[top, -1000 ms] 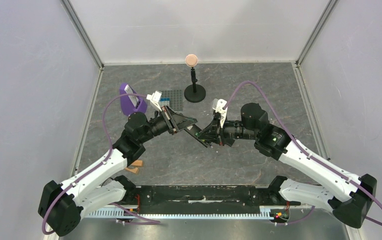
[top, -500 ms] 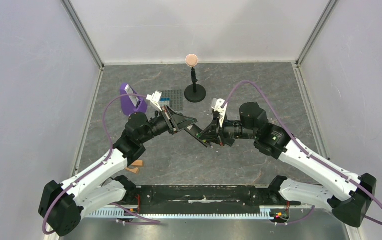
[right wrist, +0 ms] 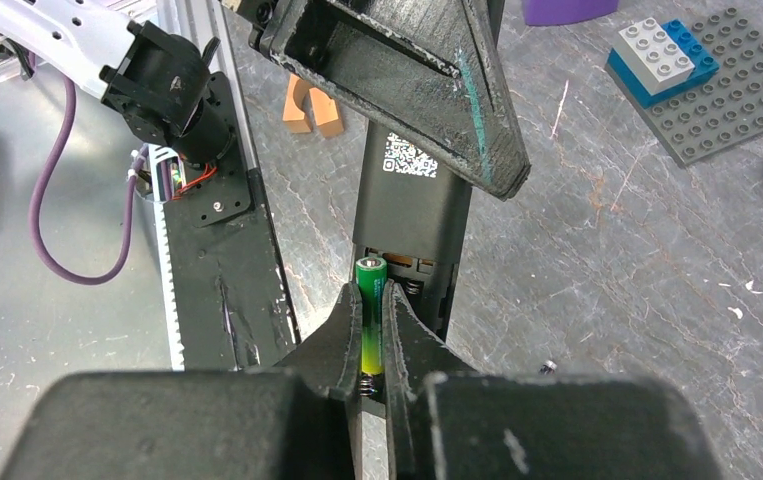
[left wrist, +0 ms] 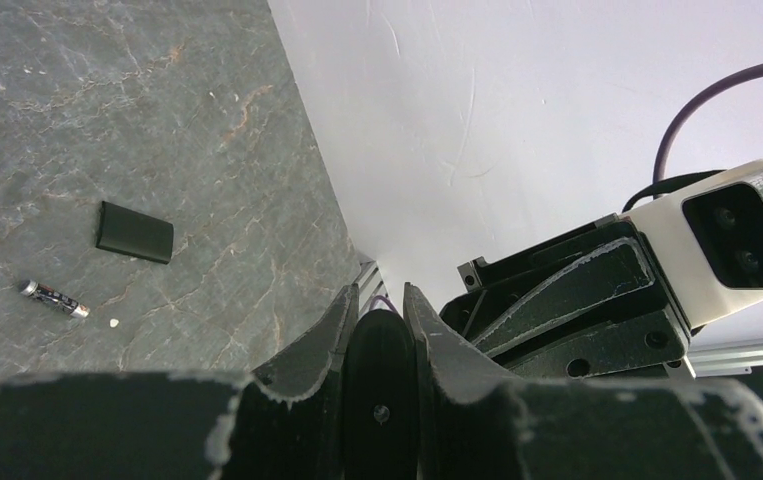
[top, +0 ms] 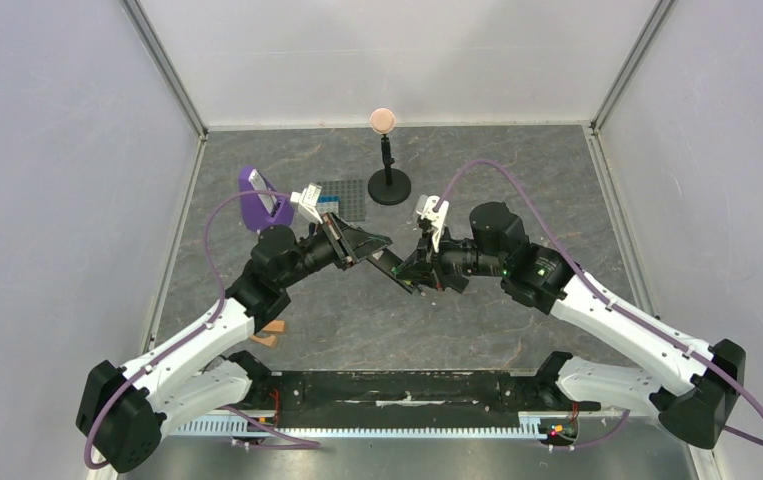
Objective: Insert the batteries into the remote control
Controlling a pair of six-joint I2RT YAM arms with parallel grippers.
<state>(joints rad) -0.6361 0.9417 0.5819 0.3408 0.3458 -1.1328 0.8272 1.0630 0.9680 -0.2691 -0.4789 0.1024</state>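
Note:
The remote control is a slim black bar held above the table, back side up, with its battery recess showing. My left gripper is shut on one end of it. My right gripper is shut on the bright green battery, which lies lengthwise in the left slot of the recess, its lower end against a spring. From above, both grippers meet at mid-table, left and right. The darker battery lies on the table, with a black battery cover nearby.
A grey studded baseplate with blue and grey bricks lies behind. A black stand topped by a pink ball, a purple holder and orange-tan blocks are around. White walls enclose the table.
The right arm's elbow and wrist have shifted a little to the left, toward the remote. The left arm and the remote have stayed still.

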